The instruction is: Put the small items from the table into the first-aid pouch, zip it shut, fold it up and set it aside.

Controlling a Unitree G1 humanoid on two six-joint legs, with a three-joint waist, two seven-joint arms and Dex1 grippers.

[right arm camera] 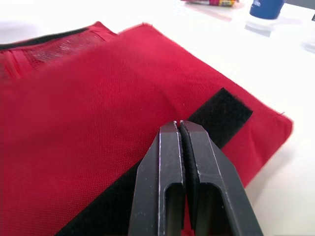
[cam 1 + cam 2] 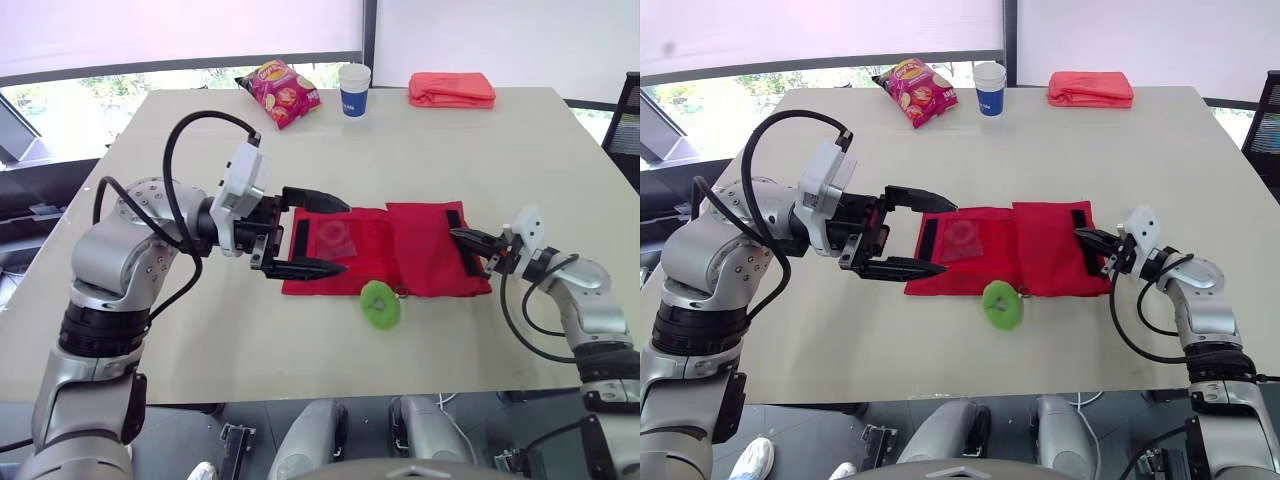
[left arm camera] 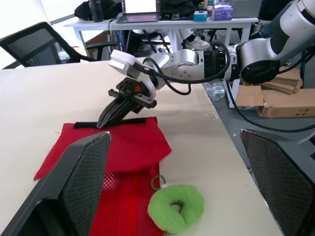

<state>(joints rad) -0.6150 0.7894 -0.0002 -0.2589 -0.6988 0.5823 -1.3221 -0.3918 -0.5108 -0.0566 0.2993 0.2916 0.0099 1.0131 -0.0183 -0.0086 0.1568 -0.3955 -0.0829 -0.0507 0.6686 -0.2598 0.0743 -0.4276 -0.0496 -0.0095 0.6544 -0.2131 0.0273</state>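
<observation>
Right wrist view showed the right hand (image 1: 178, 125) with its two black fingers pressed together, nothing visible between them, and the tips at the black hook-and-loop strip (image 1: 221, 110) on the right end of the flat red fabric first-aid pouch (image 2: 425, 255). Whether the tips bore on the strip or sat just above it could not be determined.

At the pouch's opposite end the left hand (image 2: 340, 238) stood with its fingers wide apart and empty, straddling the mesh pocket (image 2: 365, 245). Contact with the cloth could not be confirmed. The pouch lay unfolded and flat on the pale counter (image 2: 450, 150), between the two hands.

One fuzzy green ring-shaped item (image 2: 381, 304) lay at the pouch's near edge, touching or overlapping it and plainly outside the pocket. At the far side of the counter, well apart from the work, stood a red crisp packet (image 2: 281, 92), a blue-and-white paper cup (image 2: 354, 89) and a folded red cloth (image 2: 451, 89).

Assessment: the packing step was complete; zipping, folding and setting aside were all outstanding. The next move called for the open left hand to descend on the pouch's left end and close without dragging the pouch. The right hand appeared placed to steady the far end.
</observation>
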